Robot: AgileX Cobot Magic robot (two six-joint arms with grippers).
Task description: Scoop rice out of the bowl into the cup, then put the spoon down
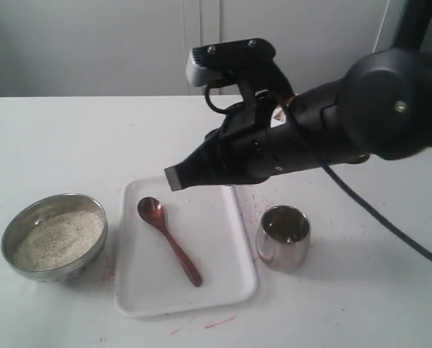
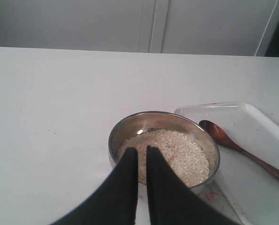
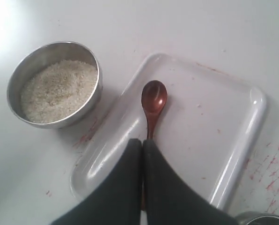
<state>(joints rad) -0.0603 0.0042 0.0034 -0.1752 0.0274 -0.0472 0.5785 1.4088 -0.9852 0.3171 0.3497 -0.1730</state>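
The reddish-brown wooden spoon (image 1: 169, 239) lies flat on the white tray (image 1: 223, 217), with its oval bowl toward the back. The wide steel bowl (image 1: 27, 214) sits left of the tray and holds white rice (image 1: 56, 239). The small steel cup (image 1: 283, 238) stands right of the tray. My right gripper (image 1: 174, 177) hangs above the tray's back edge, shut and empty. In the right wrist view, the right gripper (image 3: 143, 143) hovers over the spoon (image 3: 154, 98) handle. My left gripper (image 2: 142, 151) is open, with its tips well above the level of the bowl (image 2: 130, 123) and rice (image 2: 177, 150).
The white table (image 1: 71, 145) carries faint red marks around the tray and cup. The right arm's dark body (image 1: 361, 116) spans the upper right of the exterior view. A pale wall stands behind the table.
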